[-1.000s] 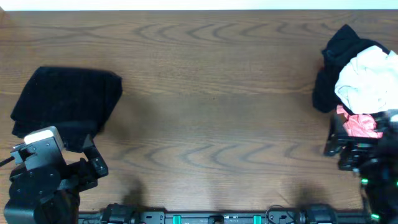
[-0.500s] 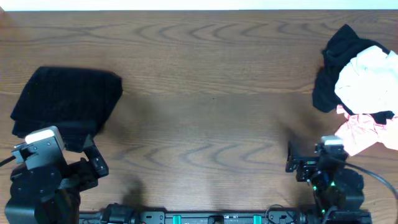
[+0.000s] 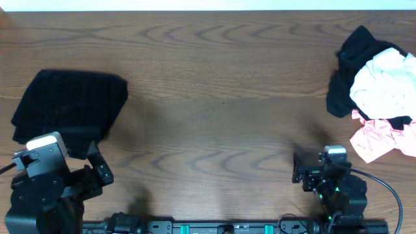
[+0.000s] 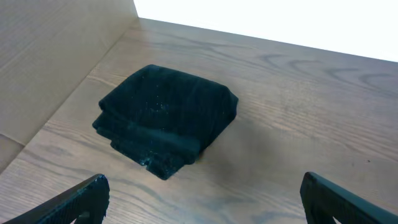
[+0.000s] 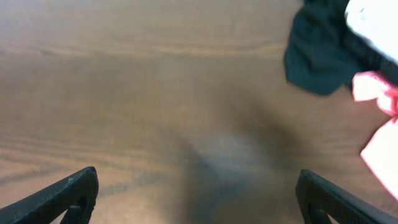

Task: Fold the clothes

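Garment (image 3: 70, 104), black, folded, at bench (image 3: 214, 97) left; pile (image 3: 377, 84) of black, white, pink clothes, unfolded, far right. Left hand (image 4: 202, 190), right hand (image 5: 196, 183): both spread, empty.

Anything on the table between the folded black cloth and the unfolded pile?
Nothing. Overhead shows only bare table between the folded black cloth and the pile.

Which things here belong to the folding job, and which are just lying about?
Part of the job:
- folded black garment, at the left
- crumpled black garment, in the pile at the right
- white garment, on top of that pile
- pink garment, at the pile's near edge

Just there:
- wooden table
- cardboard wall, seen from the left wrist
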